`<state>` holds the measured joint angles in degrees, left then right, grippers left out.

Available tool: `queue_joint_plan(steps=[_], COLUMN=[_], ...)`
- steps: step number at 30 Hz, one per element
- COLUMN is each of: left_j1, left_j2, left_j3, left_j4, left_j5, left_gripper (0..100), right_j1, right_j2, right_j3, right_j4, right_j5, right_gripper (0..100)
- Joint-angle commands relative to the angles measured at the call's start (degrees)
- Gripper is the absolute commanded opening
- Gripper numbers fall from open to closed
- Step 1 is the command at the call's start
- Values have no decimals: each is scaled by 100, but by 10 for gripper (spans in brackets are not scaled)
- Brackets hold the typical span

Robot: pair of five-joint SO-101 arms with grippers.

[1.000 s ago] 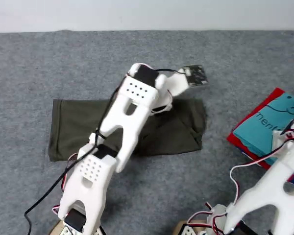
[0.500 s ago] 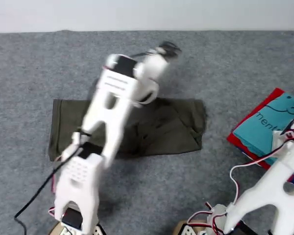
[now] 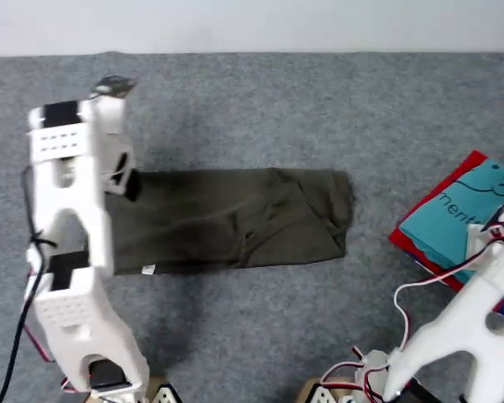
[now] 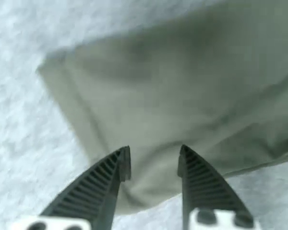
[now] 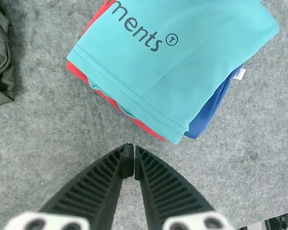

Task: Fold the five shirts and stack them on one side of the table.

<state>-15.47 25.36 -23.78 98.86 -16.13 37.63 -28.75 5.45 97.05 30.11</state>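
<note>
- High view: the olive shirt (image 3: 235, 218) lies flat at the centre of the grey table (image 3: 319, 101), folded into a long band. Its long axis runs left to right across the frame.
- The left arm (image 3: 67, 218) stands over the left short end of that band, at the left of the frame. It is by far the nearer arm to this shirt.
- Left wrist view: the left gripper (image 4: 153, 158) has its jaws apart with nothing between them. It is poised over the shirt's end, with a corner and the short edge showing just beside the fingertips. The tips do not touch the cloth.
- From this gripper the rest of the shirt stretches away along its length, towards the right of the high view. A fold of this end over the far end would probably travel along that axis.
- Right wrist view: the right gripper (image 5: 134, 153) has its jaws together and holds nothing. It hangs over bare table just short of the stack (image 3: 454, 222) of folded shirts.
- That stack sits at the right edge of the high view, with a teal shirt (image 5: 177, 62) on top and red and blue cloth under it.
- The right arm (image 3: 479, 327) is at the lower right, well apart from the olive shirt's left end, though the shirt's right end lies near the stack.
</note>
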Motion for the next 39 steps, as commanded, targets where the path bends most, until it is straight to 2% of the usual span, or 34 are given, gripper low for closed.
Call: queue_joint_plan(steps=[1, 10, 20, 24, 27, 30, 33, 39], left_j1=[-510, -1020, -1116, -1116, -1090, -941, -774, -360], left_j2=[-308, 475, 1301, 1776, 2013, 2101, 2066, 1653], left_j3=[4, -22, -22, -22, -22, -22, -40, -92], left_j4=[149, 53, -607, -642, -624, -615, -457, 26], left_j5=[-264, -589, -580, -580, -624, -747, -1011, -1029], left_gripper=[174, 201, 206, 200, 132, 2, 3, 4], right_j1=[40, 40, 40, 40, 40, 40, 40, 40], right_j2=[-119, -119, -127, -127, -127, -127, -127, -163], right_j3=[-44, -44, -44, -44, -44, -44, -44, -44], right_j4=[-22, -22, -22, -22, -22, -22, -22, -22], right_j5=[211, 229, 229, 211, 211, 211, 211, 202], right_gripper=[10, 10, 10, 10, 10, 10, 10, 10])
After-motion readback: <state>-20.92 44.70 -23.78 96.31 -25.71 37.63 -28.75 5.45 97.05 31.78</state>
